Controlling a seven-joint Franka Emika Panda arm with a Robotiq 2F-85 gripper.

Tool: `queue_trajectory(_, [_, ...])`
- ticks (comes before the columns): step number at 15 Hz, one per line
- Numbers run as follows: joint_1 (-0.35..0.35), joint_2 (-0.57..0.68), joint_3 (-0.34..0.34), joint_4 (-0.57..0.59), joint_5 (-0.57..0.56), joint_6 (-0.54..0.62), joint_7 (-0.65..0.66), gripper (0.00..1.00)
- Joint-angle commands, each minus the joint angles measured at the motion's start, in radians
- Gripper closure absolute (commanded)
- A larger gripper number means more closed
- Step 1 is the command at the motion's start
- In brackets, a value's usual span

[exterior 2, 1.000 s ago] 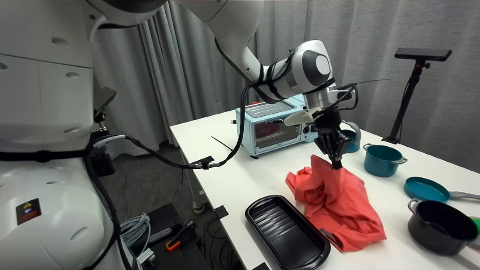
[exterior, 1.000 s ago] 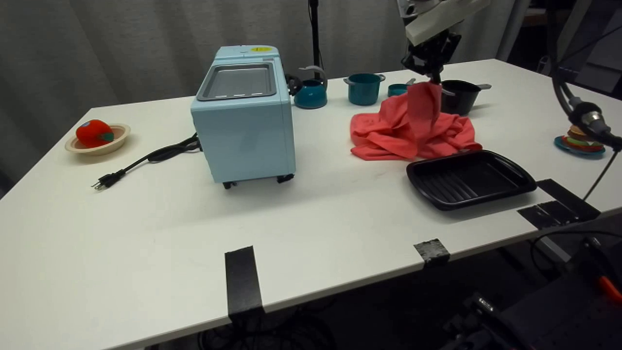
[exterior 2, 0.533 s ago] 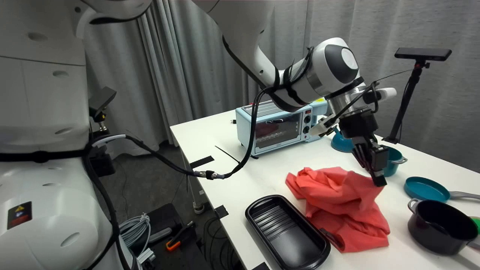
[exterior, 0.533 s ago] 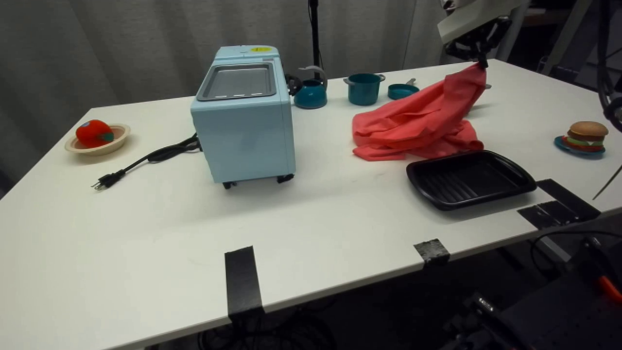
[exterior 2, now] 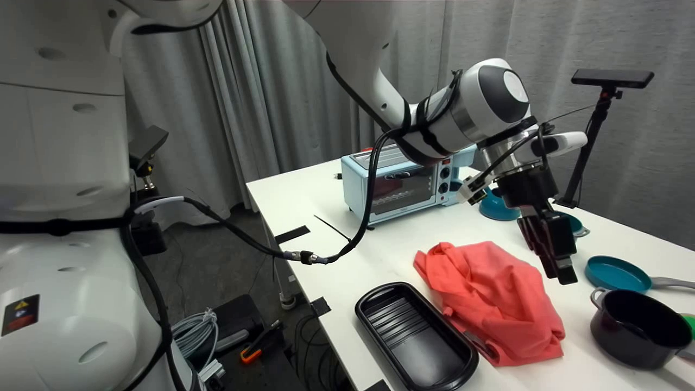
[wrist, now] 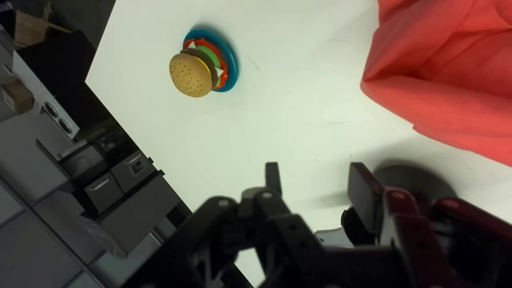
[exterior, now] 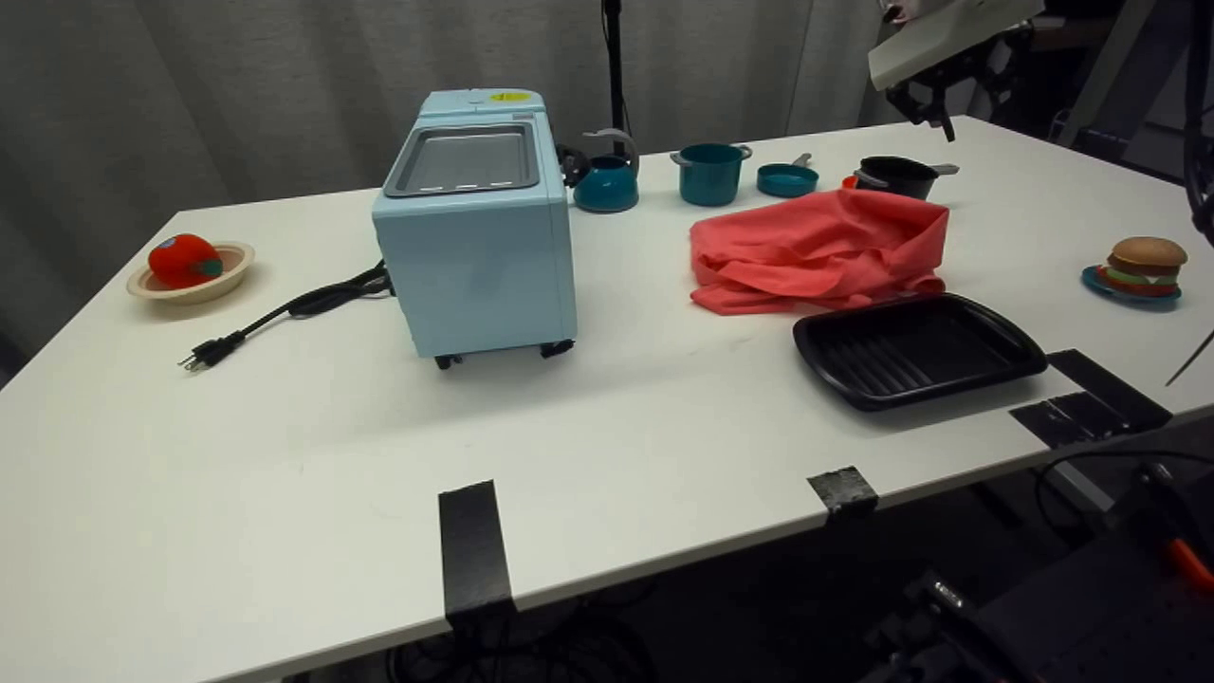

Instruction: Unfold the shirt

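Note:
The red shirt lies crumpled in a low heap on the white table, with folds and a loosely draped upper layer. In an exterior view its near edge lies right beside the black tray. In the wrist view the shirt fills the upper right. My gripper is open, with nothing between its fingers. It hangs above the table, clear of the shirt, on the side toward the black pot. It shows in both exterior views, at the upper right and right of the shirt.
A black ribbed tray touches or nearly touches the shirt. A black pot, teal pan and teal pot stand behind. A toy burger sits on a teal plate. A light-blue toaster oven stands across the table.
The gripper held a raised corner of the shirt and pulled it toward the black pot. It has since opened and let go. The shirt has dropped, and the gripper is apart from it.

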Motion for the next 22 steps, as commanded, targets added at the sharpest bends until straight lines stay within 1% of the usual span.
queue_trajectory(1, [-0.023, -0.066, 0.054, -0.049, 0.001, 0.045, -0.030, 0.19])
queue_trajectory(3, [-0.031, -0.085, 0.081, -0.062, 0.007, 0.127, -0.097, 0.04])
queue_trajectory(4, [-0.030, -0.083, 0.092, -0.055, 0.014, 0.157, -0.123, 0.00])
queue_trajectory(9, [-0.032, -0.014, 0.140, 0.008, 0.098, 0.360, -0.303, 0.00])
queue_trajectory(11, [-0.029, 0.031, 0.160, 0.033, 0.175, 0.442, -0.395, 0.00])
queue_trajectory(14, [-0.022, 0.114, 0.200, 0.070, 0.337, 0.539, -0.571, 0.00])
queue_trajectory(17, [-0.042, 0.207, 0.276, 0.123, 0.528, 0.566, -0.789, 0.00])
queue_trajectory(20, [-0.080, 0.298, 0.367, 0.197, 0.691, 0.500, -1.000, 0.00])
queue_trajectory(22, [-0.096, 0.337, 0.399, 0.234, 0.754, 0.437, -1.087, 0.00])
